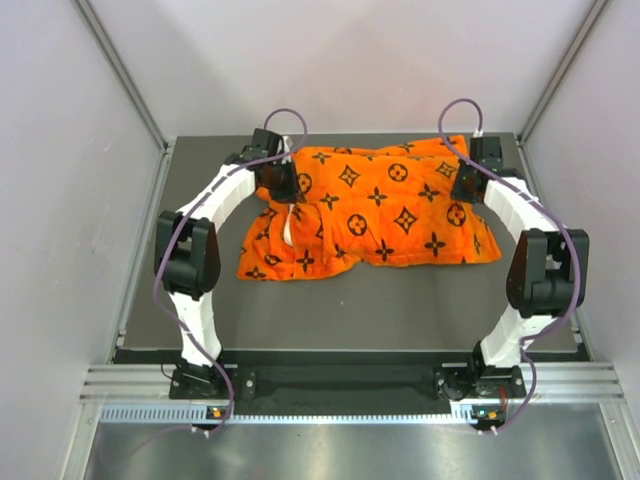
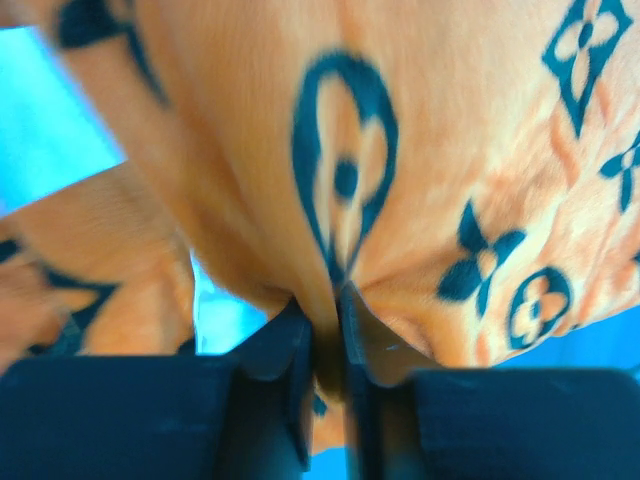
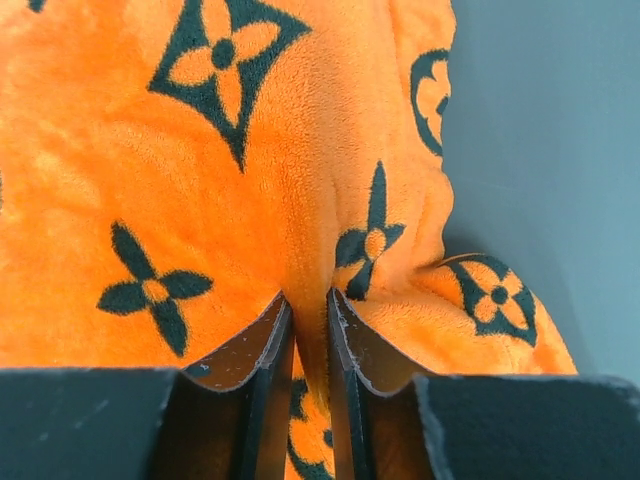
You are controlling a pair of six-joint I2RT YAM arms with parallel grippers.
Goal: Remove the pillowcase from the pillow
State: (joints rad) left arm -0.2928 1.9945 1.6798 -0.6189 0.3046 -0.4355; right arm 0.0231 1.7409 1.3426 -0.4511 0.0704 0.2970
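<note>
Top external view gives us the widest look: pale enclosure walls [image 1: 60, 150] close in a dark grey table [image 1: 350, 310], with a metal rail [image 1: 350, 385] along its near edge where both arms are bolted. The pillowcase [image 1: 380, 205] lies across the far middle of the table, bright orange plush with black flower and diamond motifs, rumpled and folded at its left end and fuller toward its right. We can see little but orange fabric, and cannot be sure whether any of the pillow shows.

The left arm [image 1: 200, 250] and the right arm [image 1: 525, 260] curve in from either side, and their wrists hide parts of the fabric from above. The left gripper [image 2: 325, 300] is clamped on a gathered fold of the pillowcase near its far left end; its wrist view is blurred, yet the cloth is plainly pinched between the dark fingers. The right gripper [image 3: 308, 305] is part open around a ridge of plush close to the right edge, with bare table just beside it.

Purple cables [image 1: 290, 115] loop above each wrist. A thin pale strip [image 1: 290, 225] shows at the left fold; we cannot tell whether it is tag, lining or pillow.
</note>
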